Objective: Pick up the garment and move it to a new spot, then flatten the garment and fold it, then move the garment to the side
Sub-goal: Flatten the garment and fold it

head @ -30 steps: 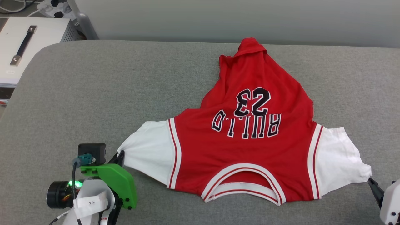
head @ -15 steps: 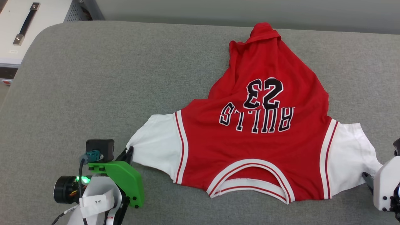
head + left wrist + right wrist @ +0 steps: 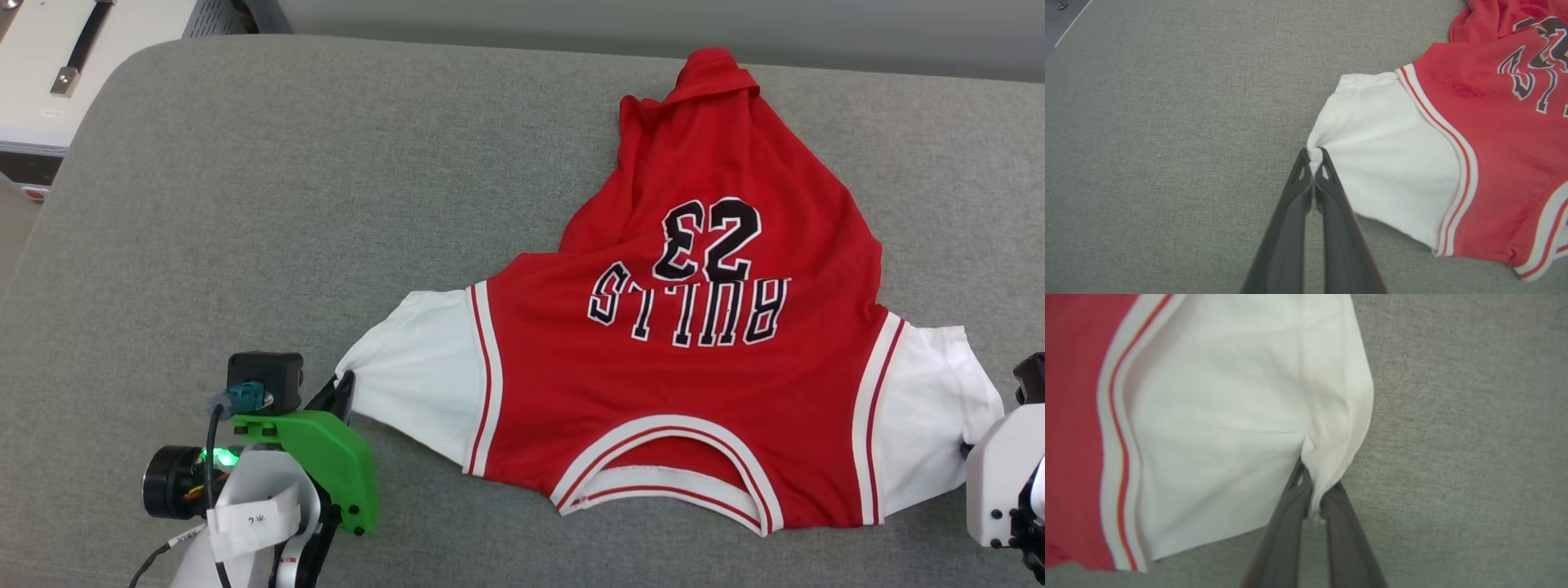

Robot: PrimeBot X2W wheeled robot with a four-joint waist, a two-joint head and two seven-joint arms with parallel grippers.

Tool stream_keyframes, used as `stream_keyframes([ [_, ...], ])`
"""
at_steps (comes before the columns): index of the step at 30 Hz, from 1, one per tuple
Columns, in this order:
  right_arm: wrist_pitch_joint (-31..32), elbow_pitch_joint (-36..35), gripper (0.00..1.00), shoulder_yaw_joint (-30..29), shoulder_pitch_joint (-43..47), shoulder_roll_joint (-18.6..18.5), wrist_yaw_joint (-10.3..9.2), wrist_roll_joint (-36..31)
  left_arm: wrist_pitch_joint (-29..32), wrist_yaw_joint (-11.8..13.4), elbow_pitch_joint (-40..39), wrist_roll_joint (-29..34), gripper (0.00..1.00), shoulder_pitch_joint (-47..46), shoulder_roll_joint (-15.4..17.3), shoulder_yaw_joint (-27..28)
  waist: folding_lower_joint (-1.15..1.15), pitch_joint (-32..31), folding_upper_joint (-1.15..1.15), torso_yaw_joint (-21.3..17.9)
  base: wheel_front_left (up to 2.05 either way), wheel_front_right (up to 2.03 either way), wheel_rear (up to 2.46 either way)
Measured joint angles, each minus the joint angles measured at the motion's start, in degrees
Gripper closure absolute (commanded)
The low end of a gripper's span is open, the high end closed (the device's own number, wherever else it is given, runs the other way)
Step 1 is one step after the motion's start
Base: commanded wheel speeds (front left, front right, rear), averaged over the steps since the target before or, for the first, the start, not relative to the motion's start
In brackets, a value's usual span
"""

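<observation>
Pinching a white sleeve tip apiece, left gripper at eight o'clock and right gripper at four hold the garment: light, limp, likely to sag between.

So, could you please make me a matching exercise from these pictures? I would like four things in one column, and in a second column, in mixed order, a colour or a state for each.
Things:
1. garment body
2. sleeves
3. work surface
4. left jaws

Colours or states:
A. grey
B. shut on a sleeve tip
C. red
D. white

Right pairs: 1-C, 2-D, 3-A, 4-B
</observation>
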Motion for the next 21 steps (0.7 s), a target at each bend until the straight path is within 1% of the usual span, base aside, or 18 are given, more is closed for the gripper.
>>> stream_keyframes([
  [5,-1.6,-0.9,1.0,-0.4,0.0,-0.7,0.01,1.0,0.0,-0.4,-0.2,-0.2,1.0,0.1,1.0,0.3,0.0,-2.2,0.0,-0.5,0.0,0.0,0.0],
  [8,-2.4,-2.8,1.0,-1.4,0.0,-2.4,0.01,2.0,0.0,-0.6,-1.0,-0.3,1.0,0.1,1.8,0.8,0.0,-3.9,0.0,-1.0,0.0,0.0,0.0],
  [11,-3.0,-5.3,1.0,-2.5,-0.2,-3.7,0.01,5.0,0.5,-1.0,-2.4,-0.5,1.0,0.2,2.8,1.2,0.0,-5.8,0.0,-1.5,0.0,0.0,0.0],
  [14,-4.3,-7.5,1.0,-3.4,-1.6,-4.9,0.01,8.7,0.7,-1.5,-4.5,-3.1,1.0,0.1,3.1,2.2,0.0,-7.8,0.0,-2.1,0.0,0.0,0.0],
  [15,-4.9,-8.1,1.0,-3.6,-2.4,-5.9,0.01,9.3,0.7,-1.8,-5.2,-4.4,1.0,0.1,2.9,2.9,0.0,-8.5,0.0,-2.4,0.0,0.0,0.0],
  [17,-6.3,-9.4,1.0,-3.9,-3.9,-8.3,0.01,10.1,0.7,-2.0,-6.5,-5.2,1.0,0.1,3.4,3.7,0.0,-9.8,0.0,-2.9,0.0,0.0,0.0],
  [21,-7.7,-11.2,1.0,-4.7,-7.1,-9.4,0.02,12.7,0.7,-2.8,-9.4,-7.7,1.0,-0.2,3.5,5.5,0.0,-11.7,0.0,-3.9,0.0,0.0,0.0],
])
